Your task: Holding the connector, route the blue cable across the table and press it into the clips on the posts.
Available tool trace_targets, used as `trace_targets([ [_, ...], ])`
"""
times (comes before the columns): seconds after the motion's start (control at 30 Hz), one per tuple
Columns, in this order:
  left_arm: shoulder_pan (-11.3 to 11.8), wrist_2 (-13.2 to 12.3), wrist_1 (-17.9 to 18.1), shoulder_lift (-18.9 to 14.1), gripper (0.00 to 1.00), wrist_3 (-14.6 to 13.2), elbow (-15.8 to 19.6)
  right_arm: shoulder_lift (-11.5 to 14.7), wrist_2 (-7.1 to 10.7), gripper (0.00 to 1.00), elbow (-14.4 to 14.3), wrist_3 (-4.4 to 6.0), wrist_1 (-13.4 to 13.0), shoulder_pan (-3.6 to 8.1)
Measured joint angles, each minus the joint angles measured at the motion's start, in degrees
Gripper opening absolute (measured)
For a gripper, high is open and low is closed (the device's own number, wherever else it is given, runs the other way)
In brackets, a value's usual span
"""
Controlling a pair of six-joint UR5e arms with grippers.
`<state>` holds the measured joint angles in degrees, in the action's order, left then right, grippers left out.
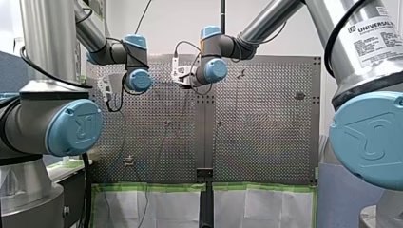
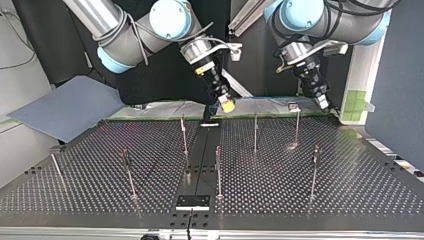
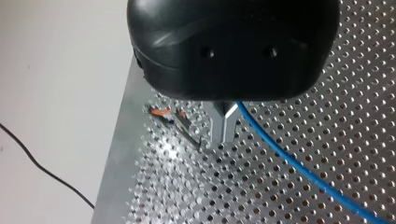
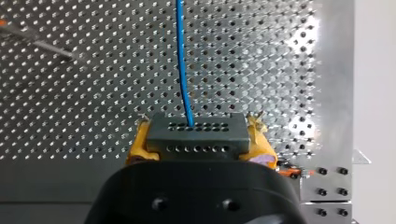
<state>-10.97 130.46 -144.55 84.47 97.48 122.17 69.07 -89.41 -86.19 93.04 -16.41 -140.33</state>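
The routing seems only at its start: my right end effector (image 4: 200,137) pinches the connector (image 4: 196,128), the blue cable (image 4: 183,60) runs ahead over the counter (image 4: 70,93) past my left end effector (image 3: 224,133), whose fingers are pressed together, and next the cable must reach the nearest post (image 2: 297,127).

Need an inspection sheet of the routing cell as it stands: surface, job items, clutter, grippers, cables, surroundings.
Surface: table, perforated metal.
Job's things: posts upright; connector held; cable, blue, leaves the connector; not seen in any clip.
Clutter: nothing seen.
Grippers: right gripper, yellow pads, shut on connector. Left gripper, fingers together, cable right beside them; grip on it unclear.
Cables: black wire beyond the table's edge.
Surroundings: grey sheet at top view's left; green tape along the table's edge.
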Motion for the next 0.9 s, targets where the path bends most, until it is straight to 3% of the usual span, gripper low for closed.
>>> trace_targets([
  [0.37,5.3,-5.7,-5.7,0.6,0.0,2.8,-2.2,-0.2,0.81,0.0,5.7,2.13,3.3,-0.45],
  [0.67,6.4,-10.4,-10.4,0.6,0.0,7.1,-6.7,-1.4,1.62,0.0,10.0,3.92,3.6,-0.55],
  [0.9,7.1,-13.8,-12.5,0.7,0.0,8.5,-8.6,-1.8,1.98,0.0,13.3,5.73,4.8,-0.6],
])
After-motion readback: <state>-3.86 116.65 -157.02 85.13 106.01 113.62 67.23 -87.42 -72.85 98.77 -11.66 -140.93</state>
